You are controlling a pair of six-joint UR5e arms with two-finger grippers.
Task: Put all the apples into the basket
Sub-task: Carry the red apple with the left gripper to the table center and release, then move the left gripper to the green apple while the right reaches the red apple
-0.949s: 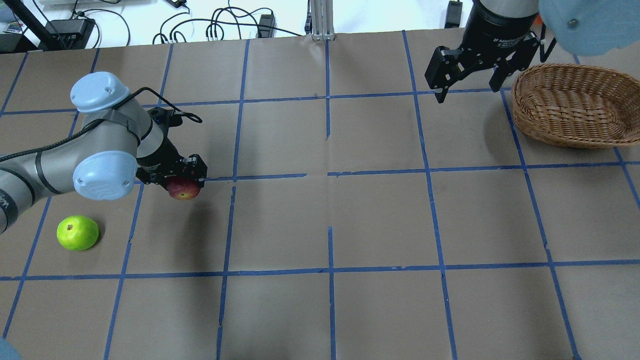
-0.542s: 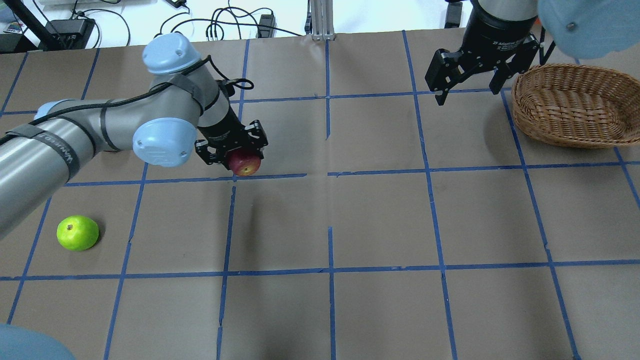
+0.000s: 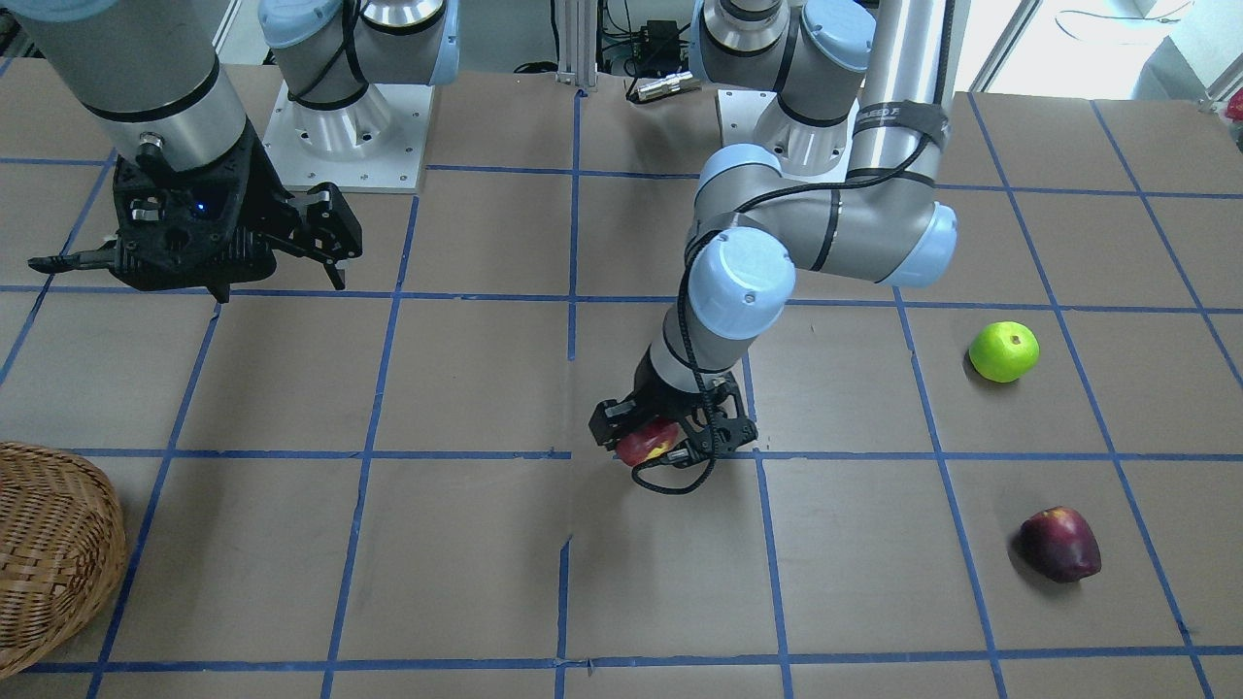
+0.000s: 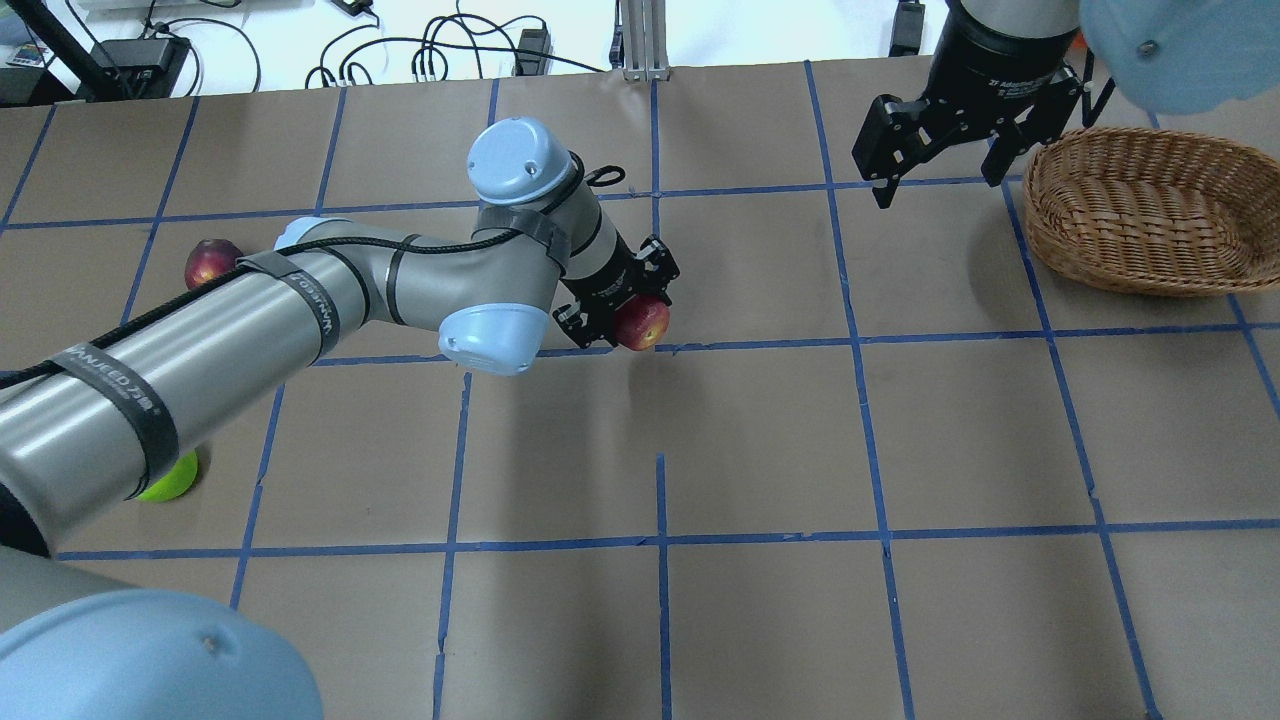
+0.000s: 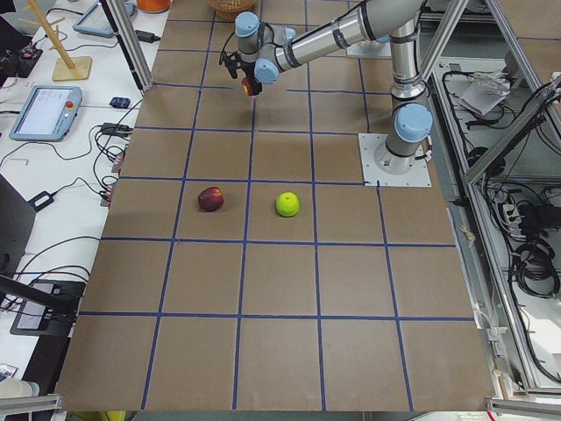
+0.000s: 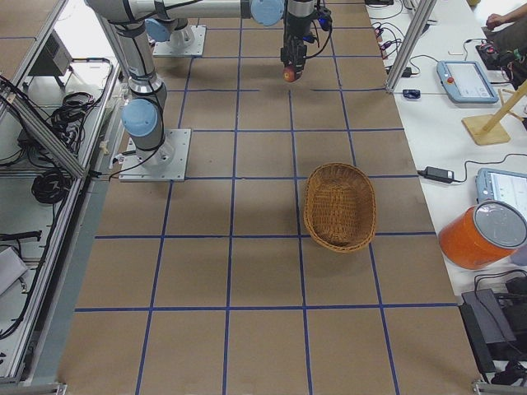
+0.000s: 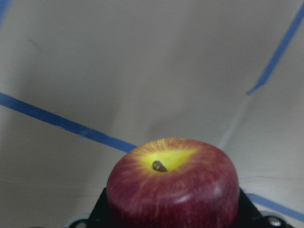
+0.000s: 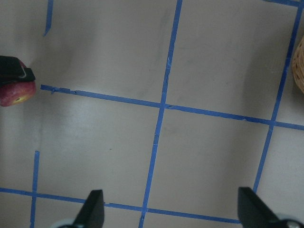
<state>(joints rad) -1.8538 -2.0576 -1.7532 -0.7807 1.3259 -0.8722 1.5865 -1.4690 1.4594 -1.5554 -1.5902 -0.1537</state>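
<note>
My left gripper [image 4: 632, 312] is shut on the red apple with a yellow patch [image 4: 645, 323] and holds it above the table's middle; the apple fills the lower middle of the left wrist view [image 7: 173, 185]. The lime green apple [image 3: 1004, 351] and the dark maroon apple [image 3: 1059, 544] lie on the table on my left side. In the overhead view my left arm half hides the green apple [image 4: 168, 484], and the maroon apple [image 4: 208, 262] peeks out beside it. The wicker basket [image 4: 1130, 265] stands empty at the far right. My right gripper [image 4: 935, 190] is open and empty, hovering just left of the basket.
The table is brown paper with a blue tape grid [image 4: 660, 345]. Cables and power bricks [image 4: 430, 55] lie beyond the far edge. My left arm [image 4: 300, 300] stretches across the table's left half.
My left arm has carried the red apple to the right and farther from me, from the left part of the table to its middle. The right gripper has stayed almost still.
</note>
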